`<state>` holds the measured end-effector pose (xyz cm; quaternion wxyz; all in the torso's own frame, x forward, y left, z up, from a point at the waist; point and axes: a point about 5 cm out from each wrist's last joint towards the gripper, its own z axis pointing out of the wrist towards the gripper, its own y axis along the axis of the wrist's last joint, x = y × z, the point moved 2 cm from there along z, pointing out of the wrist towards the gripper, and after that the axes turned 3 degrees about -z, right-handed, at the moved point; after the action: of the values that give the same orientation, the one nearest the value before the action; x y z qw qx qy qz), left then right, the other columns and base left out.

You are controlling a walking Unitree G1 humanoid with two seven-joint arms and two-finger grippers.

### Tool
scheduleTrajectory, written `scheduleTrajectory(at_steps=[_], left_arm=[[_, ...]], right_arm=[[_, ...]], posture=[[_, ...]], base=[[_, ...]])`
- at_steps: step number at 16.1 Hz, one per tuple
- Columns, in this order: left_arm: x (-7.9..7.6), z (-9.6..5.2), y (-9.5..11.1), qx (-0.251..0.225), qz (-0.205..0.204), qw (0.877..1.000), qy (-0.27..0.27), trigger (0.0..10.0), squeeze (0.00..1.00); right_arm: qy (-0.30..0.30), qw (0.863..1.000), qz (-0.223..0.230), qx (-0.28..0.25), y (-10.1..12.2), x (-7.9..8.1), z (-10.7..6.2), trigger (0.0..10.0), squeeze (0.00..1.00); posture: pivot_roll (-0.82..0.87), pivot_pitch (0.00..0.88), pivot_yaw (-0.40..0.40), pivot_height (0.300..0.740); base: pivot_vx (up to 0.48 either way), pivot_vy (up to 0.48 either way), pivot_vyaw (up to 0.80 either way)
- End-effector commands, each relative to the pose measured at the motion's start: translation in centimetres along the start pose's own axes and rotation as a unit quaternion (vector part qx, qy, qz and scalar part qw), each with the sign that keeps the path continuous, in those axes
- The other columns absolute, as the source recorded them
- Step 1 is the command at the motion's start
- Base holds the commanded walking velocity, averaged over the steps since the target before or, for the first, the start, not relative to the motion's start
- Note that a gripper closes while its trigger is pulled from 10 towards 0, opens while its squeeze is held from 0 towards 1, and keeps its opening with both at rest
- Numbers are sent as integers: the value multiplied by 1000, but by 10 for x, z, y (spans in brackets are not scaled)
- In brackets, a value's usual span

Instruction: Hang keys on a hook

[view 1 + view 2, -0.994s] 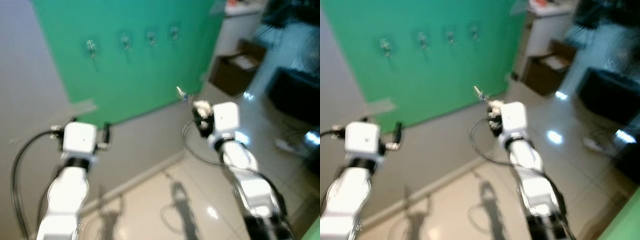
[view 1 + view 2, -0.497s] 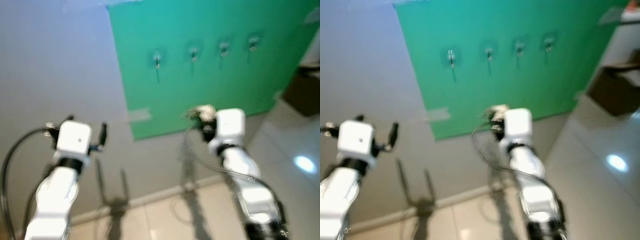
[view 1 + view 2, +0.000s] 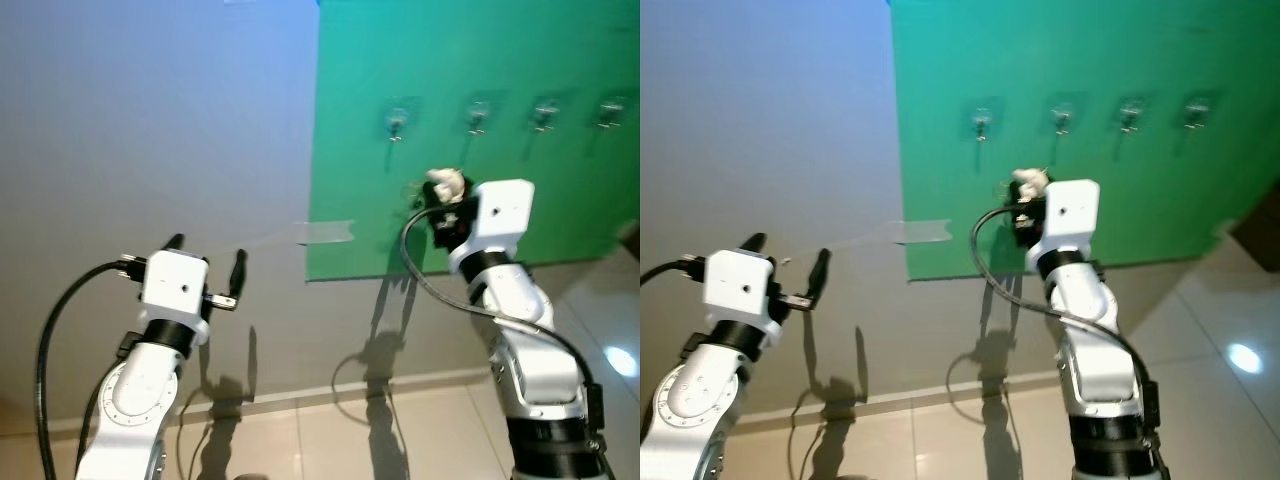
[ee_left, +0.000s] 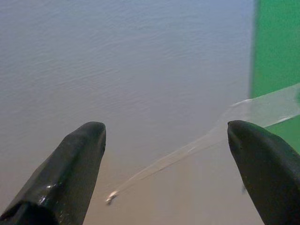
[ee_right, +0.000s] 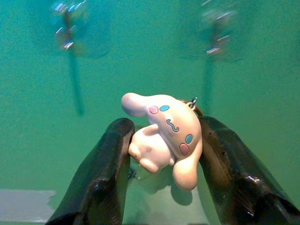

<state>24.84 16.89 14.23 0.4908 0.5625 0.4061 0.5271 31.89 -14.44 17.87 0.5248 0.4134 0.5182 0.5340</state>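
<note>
The right claw [image 5: 161, 154] is squeezed onto the keys [image 5: 164, 136], well, really onto the chunky white plush-dog charm on the keychain, which sits wedged between its two black fingers with the head sticking out past the tips. You can just spot a bit of metal ring behind the charm; the actual keys are hidden, probably tucked behind or below it. I'd guess it's holding the charm because that's the fattest, easiest bit to pinch, and it leaves the ring end pointing forward at the wall. Using the green panel [image 3: 480, 120] as the landmark: it's taped to the grey wall [image 3: 150, 120] and has a row of four clear stick-on hooks across its upper part. The right claw is raised in front of the panel's lower left area, just below and between the leftmost hook [image 3: 396, 124] and the second hook [image 3: 477, 117], near them but not touching as far as I can tell. The left claw [image 3: 205, 262] has its fingers spread wide with nothing in them, held off to the left of the panel in front of bare wall, near the strip of tape [image 3: 325, 232] on the panel's edge, so it looks idle. To me this is the approach step: the ring likely needs lifting up and onto a hook tip.
</note>
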Motion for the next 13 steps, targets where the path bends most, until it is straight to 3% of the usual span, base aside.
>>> scheduleTrajectory(at_steps=[1, 6, 13], left_arm=[[-1, 3, 5, -12, 3, 1000, -6, 10000, 0], [6, 18, 14, -28, 13, 999, -15, 10000, 0], [-5, 22, 24, -42, 6, 997, -69, 10000, 0]], right_arm=[[-1, 1000, 8, -13, 10, -2, 3, 10000, 0], [-14, 999, 4, -36, 35, -6, 20, 10000, 0], [17, 999, -10, -49, 68, -21, 47, 10000, 0]], posture=[[79, 0, -44, 740], [74, 2, -20, 740], [55, 31, -7, 740]], base=[[0, 0, 0], [0, 0, 0], [0, 0, 0]])
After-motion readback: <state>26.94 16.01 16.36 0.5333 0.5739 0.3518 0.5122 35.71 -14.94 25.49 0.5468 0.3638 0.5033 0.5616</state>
